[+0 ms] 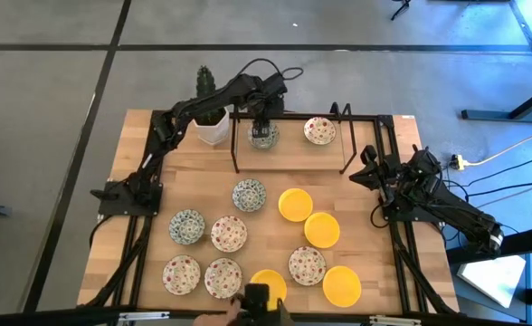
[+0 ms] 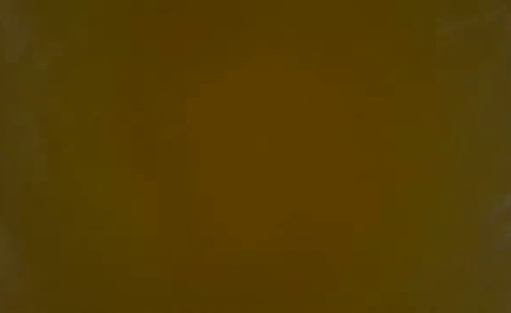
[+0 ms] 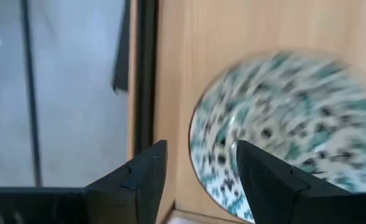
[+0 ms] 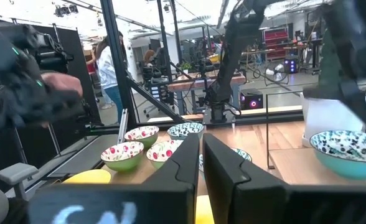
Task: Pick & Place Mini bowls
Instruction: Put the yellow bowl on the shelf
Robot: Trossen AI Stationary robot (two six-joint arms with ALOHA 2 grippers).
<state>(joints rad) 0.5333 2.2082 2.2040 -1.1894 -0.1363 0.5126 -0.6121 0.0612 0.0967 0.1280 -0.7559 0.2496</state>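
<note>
High view: the left gripper (image 1: 263, 127) hangs over a blue-green patterned bowl (image 1: 263, 136) just beside the white cactus pot (image 1: 213, 127), its fingers (image 3: 142, 180) spread and released astride the bowl's rim in the left wrist view. A red-speckled bowl (image 1: 319, 130) sits farther from the pot on the same side. The remaining mini bowls (image 1: 248, 195) lie scattered on the table (image 1: 194, 181), well apart from the pot. The right gripper (image 1: 372, 167), fingers clenched on nothing, waits at the table's edge, far from the pot.

Twelve upright mini bowls (image 1: 249, 195) on the table: yellow, red-speckled, blue-green; two at the far edge.
</note>
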